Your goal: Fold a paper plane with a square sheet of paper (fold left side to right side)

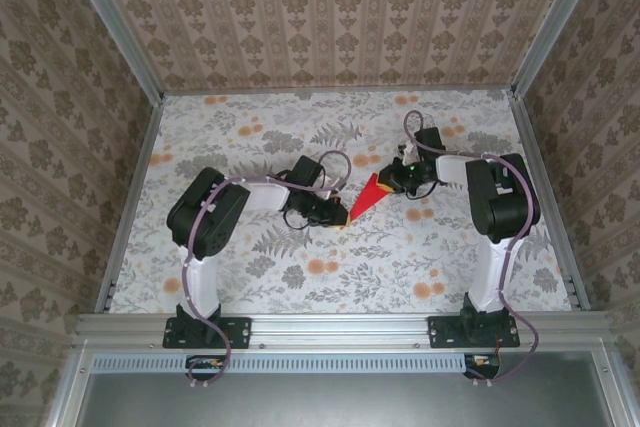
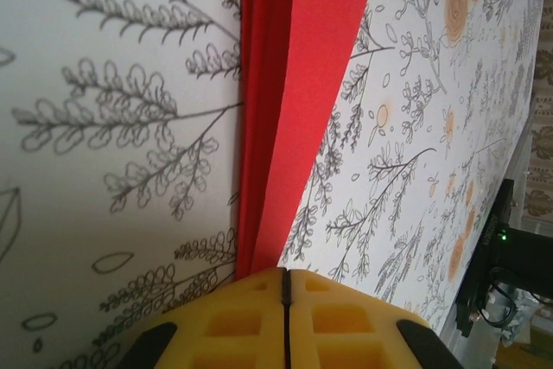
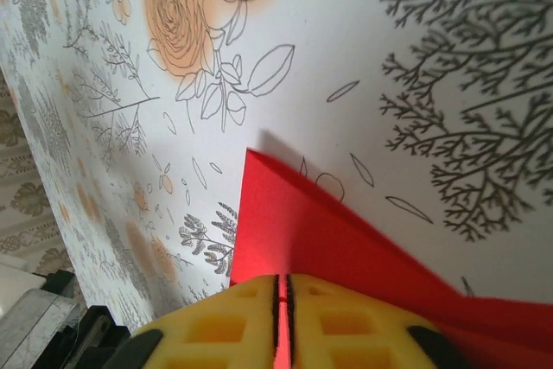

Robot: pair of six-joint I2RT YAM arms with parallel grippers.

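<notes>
Left gripper (image 2: 286, 284) clamped tight on paper plane (image 1: 366, 199) (narrow red dart); right gripper (image 3: 282, 289) slightly open, opposite end.

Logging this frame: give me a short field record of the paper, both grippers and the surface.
item: paper plane, bright red, folded into a narrow pointed shape
position: mid-table, spanning between the two grippers
left gripper: shut on the paper plane's pointed end
right gripper: pads slightly apart at the wider end
surface: table with a floral print, grey leaves and orange flowers
contact with table: cannot tell
</notes>
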